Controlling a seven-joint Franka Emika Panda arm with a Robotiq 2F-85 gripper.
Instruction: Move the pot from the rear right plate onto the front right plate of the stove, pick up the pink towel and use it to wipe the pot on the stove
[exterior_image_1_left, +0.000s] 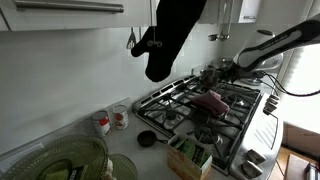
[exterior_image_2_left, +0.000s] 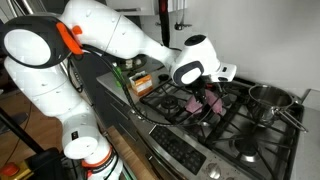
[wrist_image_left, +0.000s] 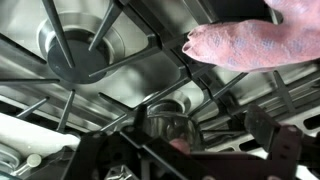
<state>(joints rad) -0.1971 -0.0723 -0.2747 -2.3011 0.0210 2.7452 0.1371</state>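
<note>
franka arm reaches from the left of the frame over the stove (exterior_image_2_left: 190, 150), white wrist at centre. gripper (exterior_image_2_left: 207, 97) points down, dark fingers spread wide, nothing between them. pink towel (exterior_image_2_left: 196, 106) lies crumpled on the black grates at mid stove, right under or just beside the fingertips; can't tell if they touch it. in an exterior view the towel (exterior_image_1_left: 210, 100) shows as a maroon lump at centre right of the frame, with the arm coming in dark from the upper right. pot (exterior_image_2_left: 268, 100) sits at the right of the frame, shiny steel, upright, toward the back of the stove on the rear right plate (exterior_image_2_left: 262, 124), well apart from the gripper. front right plate (exterior_image_2_left: 244, 148) sits below the pot in the frame, near the knobs, with nothing on it. wrist view: grate bars cross the whole frame, one burner (wrist_image_left: 75, 55) at upper left, towel (wrist_image_left: 255, 40) at upper right, lying outside the fingers. dark gripper parts fill the bottom edge. a shiny round rim sits at lower centre, can't tell what it is. black oven mitt (exterior_image_1_left: 170, 35) hangs at top centre of the frame above the counter. two tin cans (exterior_image_1_left: 110, 120) stand on the counter to the left of the stove, glass bowls (exterior_image_1_left: 70, 160) at lower left.
</note>
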